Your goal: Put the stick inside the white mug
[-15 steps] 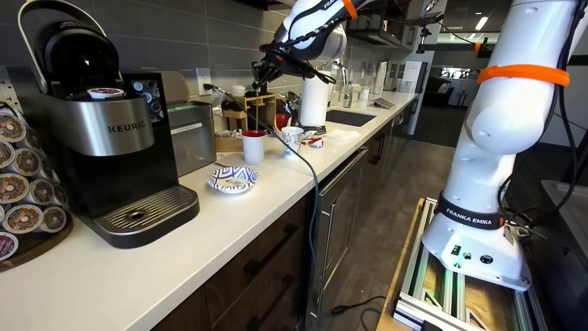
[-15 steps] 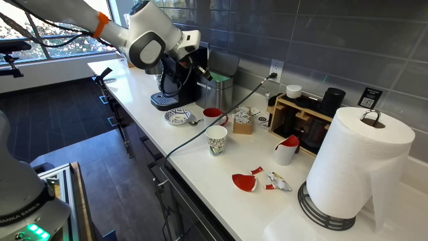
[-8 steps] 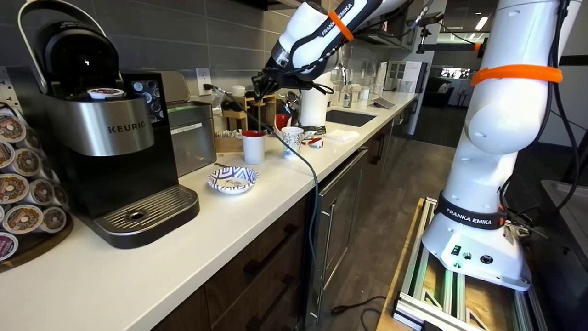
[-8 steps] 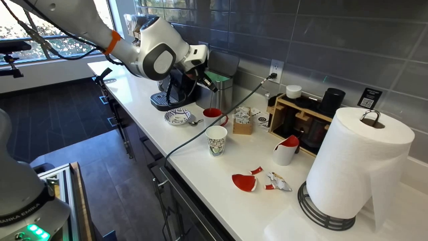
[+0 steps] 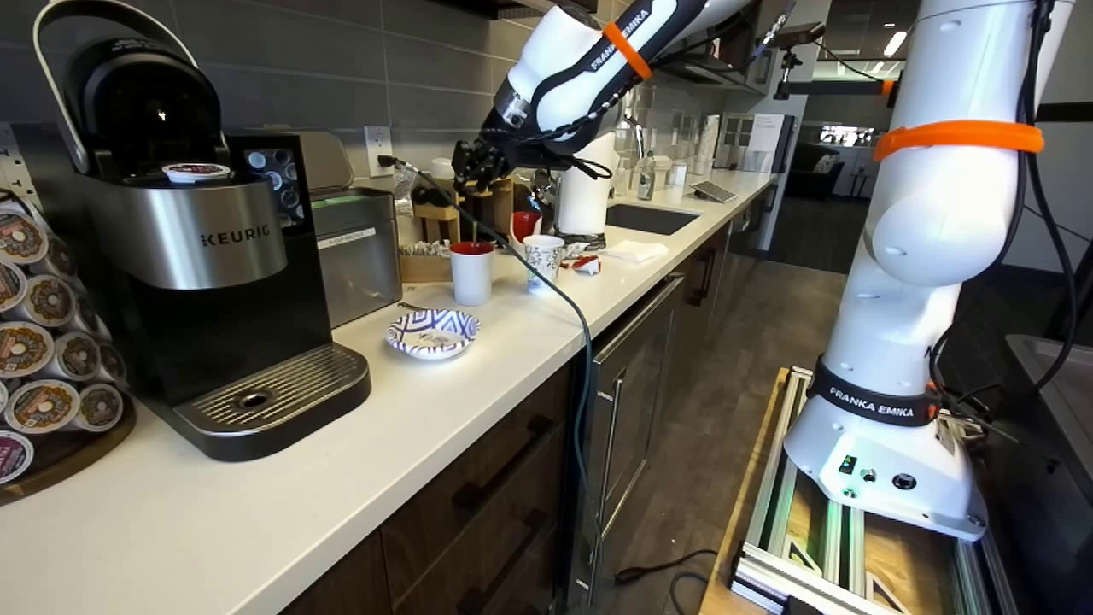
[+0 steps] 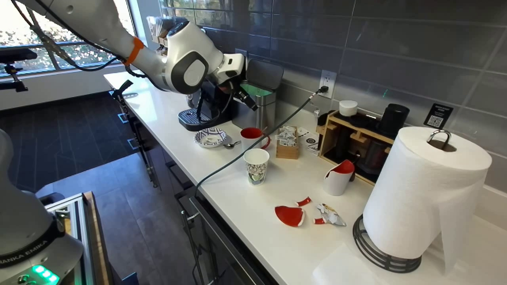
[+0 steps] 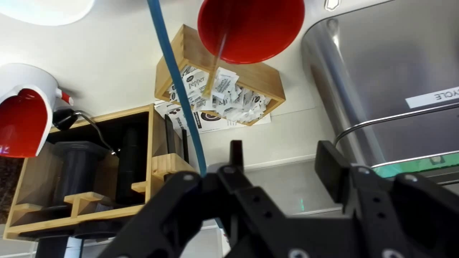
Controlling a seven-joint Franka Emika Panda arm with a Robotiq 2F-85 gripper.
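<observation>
The white mug (image 5: 472,278) with a red inside stands upright on the counter in both exterior views; the wrist view looks into the mug (image 7: 251,32). A thin stick (image 7: 212,77) has its lower end in the mug and leans out over the rim, blurred in the wrist view. Its upper part (image 5: 475,229) shows in an exterior view below the gripper. My gripper (image 7: 279,154) is open with nothing between its fingers, above the mug and apart from the stick. In an exterior view the gripper (image 6: 252,106) hangs over the mug's back side.
A cable (image 6: 237,158) crosses from the outlet past the mug, near my gripper. Around stand a packet box (image 6: 287,151), paper cup (image 6: 256,170), patterned bowl (image 6: 210,138), metal bin (image 7: 387,71), coffee machine (image 5: 196,231), broken mug (image 6: 336,182) with shards, and paper towel roll (image 6: 424,198).
My gripper came down towards the mug with the stick, then opened and let it go. The stick has tipped from near upright to leaning on the mug's rim.
</observation>
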